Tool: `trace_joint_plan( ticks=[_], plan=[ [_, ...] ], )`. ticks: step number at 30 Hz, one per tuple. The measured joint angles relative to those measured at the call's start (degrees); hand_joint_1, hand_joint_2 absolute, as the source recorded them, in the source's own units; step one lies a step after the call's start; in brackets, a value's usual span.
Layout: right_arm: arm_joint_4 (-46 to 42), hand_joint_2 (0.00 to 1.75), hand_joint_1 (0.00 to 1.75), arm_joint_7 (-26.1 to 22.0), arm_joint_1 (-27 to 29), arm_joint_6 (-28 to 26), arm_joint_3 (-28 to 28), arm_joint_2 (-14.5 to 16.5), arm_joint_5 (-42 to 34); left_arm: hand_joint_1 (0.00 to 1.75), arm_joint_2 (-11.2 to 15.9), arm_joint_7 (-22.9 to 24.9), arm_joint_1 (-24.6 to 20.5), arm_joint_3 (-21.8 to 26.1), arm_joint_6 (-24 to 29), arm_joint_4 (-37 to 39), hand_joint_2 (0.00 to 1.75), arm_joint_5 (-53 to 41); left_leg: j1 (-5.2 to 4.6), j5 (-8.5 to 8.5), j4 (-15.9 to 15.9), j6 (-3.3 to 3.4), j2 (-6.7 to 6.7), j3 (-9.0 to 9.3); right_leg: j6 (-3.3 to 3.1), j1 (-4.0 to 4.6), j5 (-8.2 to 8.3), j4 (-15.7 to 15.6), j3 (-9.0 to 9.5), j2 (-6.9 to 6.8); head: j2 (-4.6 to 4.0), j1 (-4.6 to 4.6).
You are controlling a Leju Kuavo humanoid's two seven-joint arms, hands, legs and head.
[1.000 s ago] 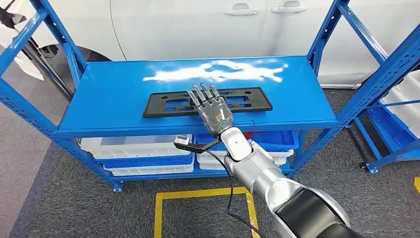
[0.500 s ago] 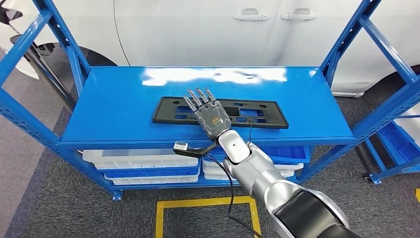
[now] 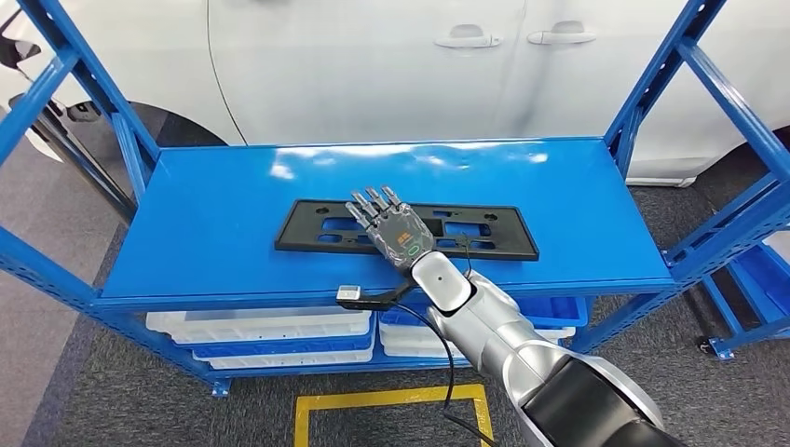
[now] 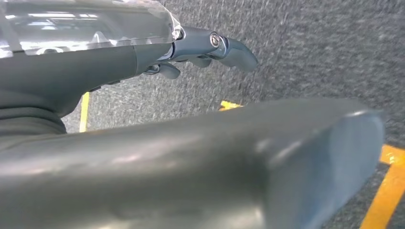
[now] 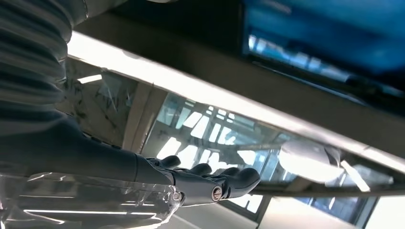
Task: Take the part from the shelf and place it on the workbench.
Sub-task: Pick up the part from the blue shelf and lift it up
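You are looking at a car workshop or assembly floor. Take the blue steel shelf (image 3: 224, 200) as your landmark: just behind it stands a white car (image 3: 373, 65), its door handles (image 3: 508, 38) and a dark wheel arch in sight. Under the shelf's top deck sit stacked white and blue parts bins (image 3: 270, 331). In front of it, yellow floor tape (image 3: 391, 399) marks a box on grey carpet. A second blue rack (image 3: 745, 279) stands to its right.
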Motion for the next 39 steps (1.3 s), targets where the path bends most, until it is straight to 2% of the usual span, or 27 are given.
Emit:
trace_joint_plan(
  ticks=[1,2,3,5,6,7,9,10,12,13,15,16,17,18,21,22,23,25,27,29,31,32,33,34,36,37,39],
  plan=[
    [0.03,1.75,0.00,0.33,0.05,0.65,0.15,0.00,0.00,0.00,0.04,-0.01,0.06,0.18,0.02,0.00,0.00,0.03,0.15,-0.61,2.42,-0.25,0.01,-1.85,0.12,-0.06,-0.25,0.10,0.14,0.04,0.00,0.00],
    [0.07,1.75,0.00,0.76,0.10,1.40,0.30,0.00,0.00,0.00,0.08,-0.02,0.14,0.34,0.06,0.00,0.00,0.04,0.30,-0.06,2.96,-0.59,0.02,-2.86,0.29,-0.18,-0.54,0.29,0.28,0.10,0.01,0.00],
    [0.10,1.75,0.38,1.23,0.12,2.22,0.47,0.00,0.00,0.00,0.09,-0.02,0.21,0.45,0.10,0.00,0.00,0.04,0.48,1.76,1.29,-0.93,0.03,-2.80,0.55,-0.38,-0.91,0.61,0.43,0.16,0.00,0.00],
    [0.13,1.75,1.24,2.22,0.11,4.16,0.78,0.02,0.00,0.00,0.08,-0.03,0.23,0.56,0.19,0.01,0.00,0.03,0.84,6.65,-5.67,-1.69,0.04,-0.68,1.23,-0.80,-1.80,1.52,0.71,0.23,-0.01,0.00],
    [0.15,1.75,1.68,2.75,0.08,5.33,0.86,0.03,-0.01,0.00,0.06,-0.05,0.16,0.57,0.20,0.01,0.00,0.02,0.85,7.74,-8.77,-1.61,0.04,0.26,1.61,-0.90,-2.19,2.04,0.66,0.23,-0.01,0.00],
    [0.19,1.75,1.74,3.29,0.04,6.63,0.90,0.04,-0.03,0.00,0.04,-0.05,0.10,0.58,0.21,0.02,0.00,0.02,0.79,8.29,-10.45,-1.23,0.06,0.80,1.96,-0.89,-2.45,2.42,0.48,0.23,-0.01,0.00],
    [0.33,1.75,1.75,4.22,0.00,9.02,0.90,0.04,-0.10,0.00,0.03,-0.08,0.16,0.62,0.30,0.02,0.00,0.03,0.51,8.12,-11.05,0.14,0.04,0.82,2.61,-0.75,-2.67,2.76,0.13,0.19,0.01,0.00],
    [0.39,1.75,1.75,4.57,-0.03,9.98,0.90,0.03,-0.14,0.00,0.03,-0.07,0.26,0.64,0.34,0.02,0.00,0.03,0.54,8.63,-10.99,0.68,0.04,0.89,2.93,-0.75,-2.84,2.84,0.06,0.17,0.00,0.01],
    [0.48,1.75,1.75,5.27,-0.18,11.50,0.88,-0.05,-0.20,0.00,0.04,-0.09,0.33,0.69,0.44,0.02,0.00,0.02,0.63,8.87,-11.16,1.33,0.02,0.97,3.56,-0.93,-4.25,4.69,-0.63,0.11,-0.01,0.01],
    [0.49,1.75,1.75,5.64,-0.27,12.13,0.86,-0.11,-0.21,0.00,0.05,-0.10,0.29,0.69,0.49,0.02,0.00,0.01,0.67,8.91,-11.24,1.57,0.04,1.02,3.86,-1.06,-5.75,7.20,-1.76,0.10,-0.01,0.00],
    [0.51,1.75,1.75,6.23,-0.35,13.01,0.84,-0.25,-0.21,0.00,0.07,-0.11,0.24,0.69,0.56,0.02,0.00,0.00,0.56,8.82,-11.23,1.83,0.05,1.05,4.26,-1.21,-9.24,14.84,-5.46,0.08,0.01,0.00],
    [0.52,1.75,1.75,6.43,-0.34,13.37,0.84,-0.33,-0.20,0.00,0.07,-0.13,0.24,0.70,0.56,0.02,0.00,0.00,0.49,8.78,-11.23,1.90,0.05,1.08,4.33,-1.25,-10.21,18.00,-7.09,0.07,0.01,0.00],
    [0.55,1.75,1.75,6.58,-0.30,13.63,0.84,-0.42,-0.20,0.00,0.07,-0.17,0.25,0.70,0.56,0.02,0.00,0.00,0.42,8.73,-11.22,1.95,0.02,1.15,4.27,-1.24,-10.15,19.38,-7.89,0.08,0.00,0.00],
    [0.57,1.75,1.75,6.70,-0.28,13.85,0.84,-0.51,-0.19,0.00,0.07,-0.23,0.24,0.71,0.56,0.02,0.00,0.02,0.35,8.69,-11.22,1.99,-0.04,1.25,4.07,-1.20,-9.01,18.42,-7.55,0.08,-0.01,0.00],
    [0.60,1.75,1.75,6.91,-0.47,13.98,0.82,-0.74,-0.19,0.00,0.03,-0.55,0.24,0.73,0.51,0.02,0.00,0.12,0.04,8.54,-11.26,1.88,-0.23,1.59,2.59,-0.68,-3.51,7.13,-2.22,0.00,0.00,0.00],
    [0.59,1.75,1.75,6.97,-0.57,13.99,0.81,-0.76,-0.19,0.00,0.00,-0.69,0.22,0.74,0.46,0.03,0.00,0.16,0.00,8.49,-11.30,1.70,-0.22,1.61,2.17,-0.43,-2.60,4.36,-0.93,-0.08,0.01,0.00],
    [0.59,1.75,1.75,7.06,-0.61,14.03,0.81,-0.77,-0.19,0.00,-0.02,-0.81,0.21,0.75,0.42,0.03,0.00,0.18,0.01,8.46,-11.34,1.46,-0.18,1.60,1.90,-0.23,-2.33,2.99,-0.34,-0.15,0.01,0.00],
    [0.59,1.75,1.75,7.39,-0.64,14.26,0.78,-0.85,-0.19,0.00,-0.03,-1.03,0.20,0.78,0.31,0.04,0.00,0.21,0.07,8.52,-11.63,0.85,-0.09,1.74,1.72,-0.09,-2.26,2.51,-0.23,-0.18,0.00,0.00],
    [0.56,1.75,1.75,7.70,-0.72,14.58,0.69,-0.92,-0.19,0.00,0.03,-1.34,0.17,0.80,0.13,0.04,0.00,0.14,0.06,7.80,-10.97,0.36,0.00,1.63,1.46,-0.44,-1.83,1.53,0.35,-0.23,0.00,-0.01],
    [0.52,1.75,1.75,7.77,-0.85,14.66,0.54,-0.92,-0.20,0.00,0.11,-2.05,0.11,0.80,-0.16,0.04,0.00,-0.07,0.10,4.96,-6.25,0.07,0.05,-0.38,1.18,-0.74,-1.49,0.74,0.88,-0.30,-0.01,-0.01],
    [0.52,1.75,1.75,7.72,-0.86,14.35,0.20,-0.92,-0.29,0.00,0.24,-3.24,0.08,0.80,-0.60,0.04,0.00,-0.49,0.14,1.77,0.92,-0.24,0.04,-3.76,0.96,-0.65,-1.54,0.78,0.88,-0.29,-0.02,-0.01],
    [0.52,1.75,1.75,7.63,-0.81,14.02,-0.06,-0.92,-0.44,0.00,0.34,-4.03,0.07,0.77,-0.89,0.04,0.00,-0.74,0.16,1.28,3.10,-0.37,0.04,-4.84,0.93,-0.61,-1.59,0.89,0.85,-0.28,-0.01,-0.01],
    [0.52,1.75,1.75,7.52,-0.77,13.57,-0.37,-0.93,-0.72,0.00,0.43,-4.96,0.05,0.70,-1.26,0.04,0.00,-0.97,0.17,1.86,3.25,-0.46,0.05,-4.97,0.94,-0.60,-1.69,1.06,0.81,-0.25,-0.01,-0.01],
    [0.50,1.75,1.75,7.39,-0.74,13.00,-0.76,-0.94,-1.09,0.00,0.50,-5.85,-0.03,0.61,-1.61,0.04,0.00,-1.15,0.20,3.46,1.17,-0.49,0.06,-3.98,1.01,-0.62,-1.82,1.30,0.80,-0.22,-0.01,-0.01],
    [0.42,1.75,1.75,7.03,-0.83,11.59,-1.68,-0.97,-2.07,0.00,0.61,-7.01,-0.31,0.39,-2.04,0.04,0.00,-1.51,0.21,7.01,-6.28,-0.38,0.11,-0.27,1.35,-0.53,-2.26,1.97,0.68,-0.17,-0.01,0.00],
    [0.30,1.75,1.75,6.70,-0.93,10.62,-2.20,-1.01,-2.68,0.00,0.63,-7.21,-0.47,0.29,-1.96,0.04,0.00,-1.67,0.17,7.97,-9.19,-0.13,0.09,1.14,1.58,-0.43,-2.45,2.34,0.52,-0.11,0.00,0.00],
    [-0.24,1.75,1.75,5.81,-1.11,7.99,-3.41,-1.11,-4.07,0.00,0.64,-7.33,-0.59,0.05,-1.47,0.04,0.00,-2.01,-0.01,8.02,-11.13,0.49,0.04,1.96,2.05,-0.26,-2.56,2.73,0.16,-0.03,0.00,0.00]
  ],
)
